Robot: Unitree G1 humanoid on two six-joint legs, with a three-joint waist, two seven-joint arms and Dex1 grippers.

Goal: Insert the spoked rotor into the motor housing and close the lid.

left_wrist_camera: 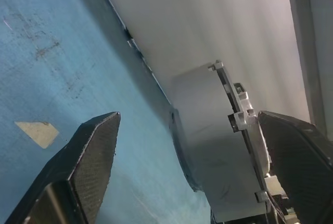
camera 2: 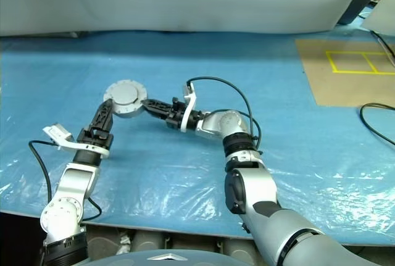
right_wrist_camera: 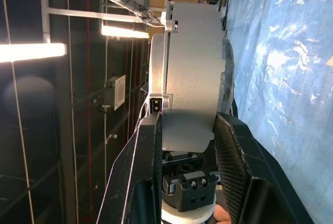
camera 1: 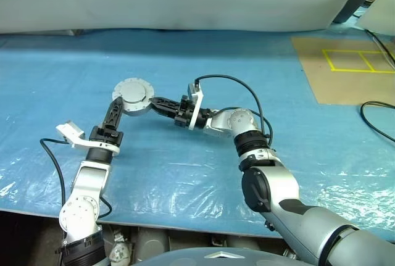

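The round grey metal motor housing [camera 1: 133, 96], lid on, hangs above the crinkled blue plastic sheet [camera 1: 203, 173], pinched by the right gripper [camera 1: 150, 101]. The left gripper [camera 1: 117, 107] stands spread wide beside it, not gripping. Best keep the right grip steady and level while the left closes on the housing.

Left arm reaches forward, forearm angled inward. Left gripper [left_wrist_camera: 177, 172] has its fingers [left_wrist_camera: 91, 156] spread wide, one on each side of the round grey assembly, neither visibly pressing it. Right arm bends at the elbow, wrist turned toward the robot's left. Right gripper [right_wrist_camera: 187, 146] has both fingers [right_wrist_camera: 148, 156] closed against the flat faces of the same assembly, which sits between them and is held raised.
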